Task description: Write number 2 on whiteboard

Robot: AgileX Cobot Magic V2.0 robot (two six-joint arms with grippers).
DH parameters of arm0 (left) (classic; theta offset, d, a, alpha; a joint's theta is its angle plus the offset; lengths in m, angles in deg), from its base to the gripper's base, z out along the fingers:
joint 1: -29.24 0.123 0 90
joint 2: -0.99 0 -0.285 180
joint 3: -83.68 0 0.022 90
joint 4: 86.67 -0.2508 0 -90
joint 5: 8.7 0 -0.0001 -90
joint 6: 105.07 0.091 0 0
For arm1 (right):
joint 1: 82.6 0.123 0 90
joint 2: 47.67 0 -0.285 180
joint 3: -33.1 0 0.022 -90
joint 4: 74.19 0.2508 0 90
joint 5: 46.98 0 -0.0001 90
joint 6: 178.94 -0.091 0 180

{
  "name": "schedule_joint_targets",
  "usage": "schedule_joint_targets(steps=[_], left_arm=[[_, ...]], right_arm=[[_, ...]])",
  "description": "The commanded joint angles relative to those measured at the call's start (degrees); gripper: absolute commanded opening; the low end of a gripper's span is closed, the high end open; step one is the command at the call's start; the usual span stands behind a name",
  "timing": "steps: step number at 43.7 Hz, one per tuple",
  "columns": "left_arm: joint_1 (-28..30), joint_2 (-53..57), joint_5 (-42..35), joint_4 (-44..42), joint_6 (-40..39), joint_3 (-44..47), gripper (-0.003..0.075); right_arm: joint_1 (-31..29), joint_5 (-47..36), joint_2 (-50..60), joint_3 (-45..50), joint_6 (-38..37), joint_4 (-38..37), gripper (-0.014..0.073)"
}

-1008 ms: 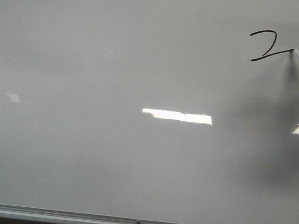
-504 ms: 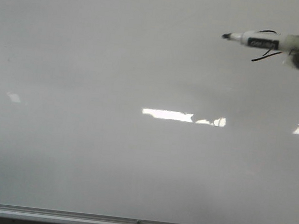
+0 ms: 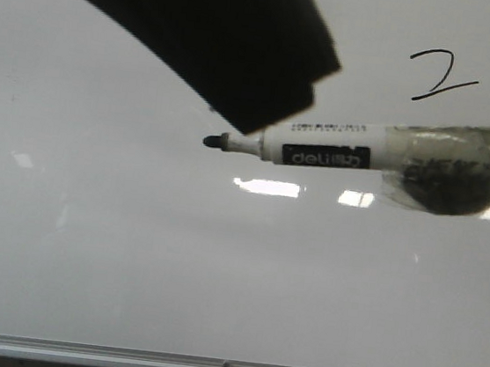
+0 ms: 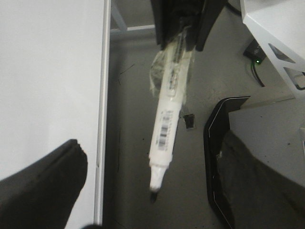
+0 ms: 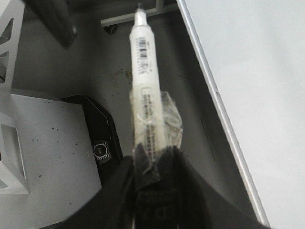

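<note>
One broad whiteboard [image 3: 129,268] fills the front view, its silver rail along the lower edge and ceiling lights mirrored in the gloss, while the wrist views show a grey floor [image 4: 133,119] beside it. High on the board's right side sits the number 2 [image 3: 443,78], clear of the pen. The right pincer [image 5: 155,164] is clenched on a white marker [image 3: 337,150] held level, tip pointing left, off the board; the left pincer [image 4: 152,191] stands wide apart, grasping nothing.

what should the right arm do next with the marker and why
Probably keep the marker clear of the whiteboard and hold it still while the left pincer comes up to it: the 2 looks complete, and the right pincer holds the pen with its tip off the surface.
</note>
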Motion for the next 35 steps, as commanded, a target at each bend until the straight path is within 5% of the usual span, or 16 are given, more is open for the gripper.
schedule_joint_targets(steps=[1,12,27,31,35], left_arm=[[-1.7,-0.7,-2.4,1.0,0.1,-2.6,0.0544],[-2.3,-4.2,-2.4,0.9,0.1,-2.6,0.0504],[-2.3,-4.2,-1.6,0.9,0.1,-2.6,0.0087],[-2.3,-4.2,-1.6,0.9,0.1,-2.6,0.0043],[-2.3,-4.2,-1.5,0.9,0.0,-2.6,0.0039]], right_arm=[[0.2,-3.2,0.6,-1.4,0.8,1.4,-0.0068],[0.2,-3.5,0.6,-1.4,0.7,1.4,-0.0068],[0.2,-3.4,0.6,-1.4,0.7,1.4,-0.0062],[0.2,-3.2,0.6,-1.4,0.7,1.4,0.0013],[0.2,-3.1,0.6,-1.4,0.7,1.4,0.0185]])
